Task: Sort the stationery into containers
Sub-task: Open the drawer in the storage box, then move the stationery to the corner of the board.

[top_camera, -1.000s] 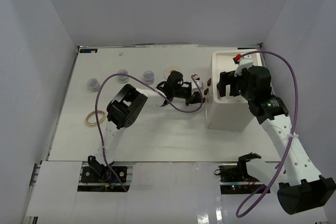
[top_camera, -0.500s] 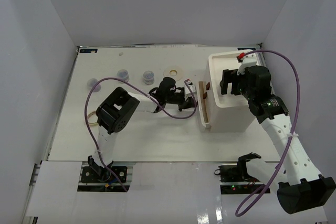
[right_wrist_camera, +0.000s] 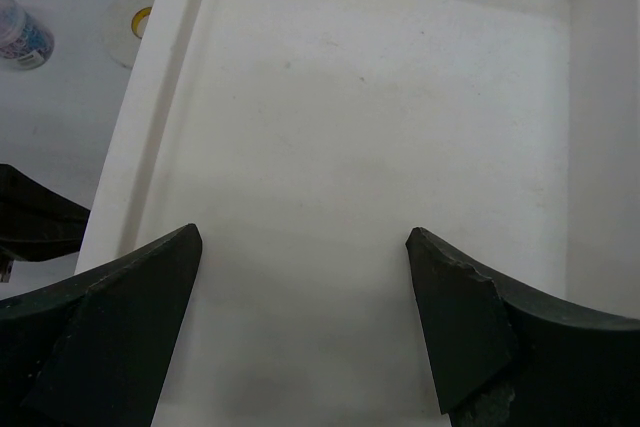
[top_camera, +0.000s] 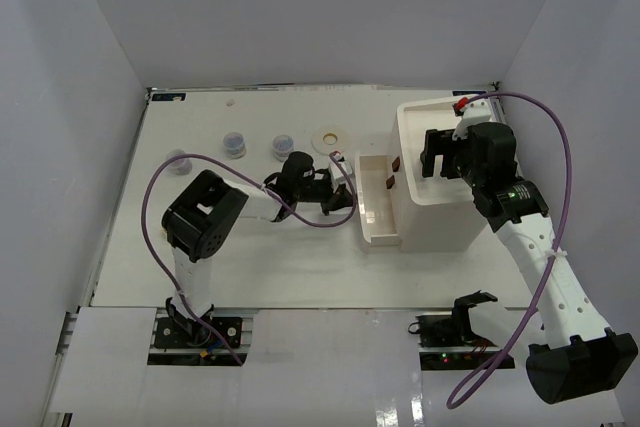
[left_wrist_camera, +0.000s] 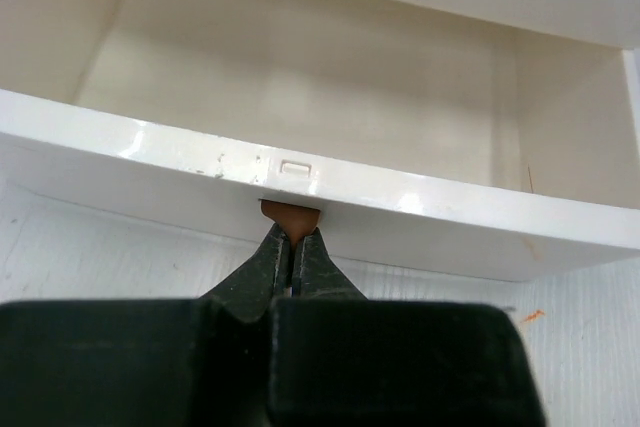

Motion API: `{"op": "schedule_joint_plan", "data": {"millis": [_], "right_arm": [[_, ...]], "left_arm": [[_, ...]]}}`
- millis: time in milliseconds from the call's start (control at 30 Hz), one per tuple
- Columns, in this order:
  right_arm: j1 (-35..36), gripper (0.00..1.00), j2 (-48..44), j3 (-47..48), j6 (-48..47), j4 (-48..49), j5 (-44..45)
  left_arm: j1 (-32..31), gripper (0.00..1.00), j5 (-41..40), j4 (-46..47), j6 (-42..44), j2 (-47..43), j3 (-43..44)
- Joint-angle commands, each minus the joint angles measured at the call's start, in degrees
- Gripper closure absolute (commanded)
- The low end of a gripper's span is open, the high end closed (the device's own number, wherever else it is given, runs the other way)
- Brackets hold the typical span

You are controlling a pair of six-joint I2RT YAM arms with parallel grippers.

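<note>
Left wrist view shows the left gripper point(left_wrist_camera: 292, 247) pinching the brown handle point(left_wrist_camera: 290, 215) of the white organiser point(top_camera: 440, 222), its drawer point(left_wrist_camera: 150, 147) pulled out, near the table point(top_camera: 300, 257) right edge; right gripper point(right_wrist_camera: 302, 247) gapes wide above the tray point(right_wrist_camera: 350, 97); jars point(top_camera: 234, 142) sit along the far edge; a skewed pull could slip the tiny handle free.
</note>
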Motion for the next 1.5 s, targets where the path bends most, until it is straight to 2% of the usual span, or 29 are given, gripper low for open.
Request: {"op": "schedule_joint_plan", "data": {"millis": [0,433,667,767,900,1033,1167,1200,1300,1333,1400,1467], "right_arm": [[-0.50,0.10,1.15,-0.49,1.54,-6.45,0.22],[-0.50,0.10,0.18,-0.84,0.92,-6.36,-0.04],[-0.50,0.10,-0.70,-0.93,0.66,-6.19,-0.66],[-0.50,0.10,-1.14,-1.01,0.48,-6.19,-0.75],[-0.50,0.10,-1.58,-1.10,0.39,-6.19,-1.54],[-0.50,0.10,-2.63,-1.45,0.30,-5.84,-1.89],[-0.50,0.10,-3.34,-1.72,0.30,-5.57,-2.42],[-0.50,0.10,-3.42,-1.72,0.30,-5.48,-2.51],[-0.50,0.10,-3.95,-1.89,0.31,-5.31,-2.86],[-0.50,0.10,-4.04,-1.98,0.30,-5.13,-3.03],[-0.50,0.10,-4.30,-2.16,0.39,-4.96,-3.21],[-0.42,0.10,-4.48,-2.24,0.39,-4.96,-3.56]], "left_arm": [[0.84,0.97,1.40,-1.34,-0.24,-4.07,-2.00],[3.74,0.86,0.16,-4.50,1.26,-6.18,-4.55],[4.01,0.58,-0.98,-6.26,0.82,-7.32,-3.85],[4.01,0.51,-2.55,-7.31,0.56,-8.81,-3.50],[4.45,0.36,-6.77,-9.24,-1.54,-11.36,-3.41],[4.89,0.25,-12.83,-11.18,-4.18,-14.35,-3.93],[5.85,0.20,-20.30,-15.12,-9.98,-16.72,-1.66],[6.03,0.20,-23.79,-17.75,-13.39,-16.90,-0.78],[6.38,0.17,-30.31,-23.30,-16.57,-17.95,2.65],[6.38,0.11,-35.47,-24.44,-19.02,-18.31,3.35],[6.38,0.02,-40.33,-27.78,-22.45,-19.80,5.11],[6.38,0.02,-48.68,-31.02,-24.83,-21.55,6.43]]}}
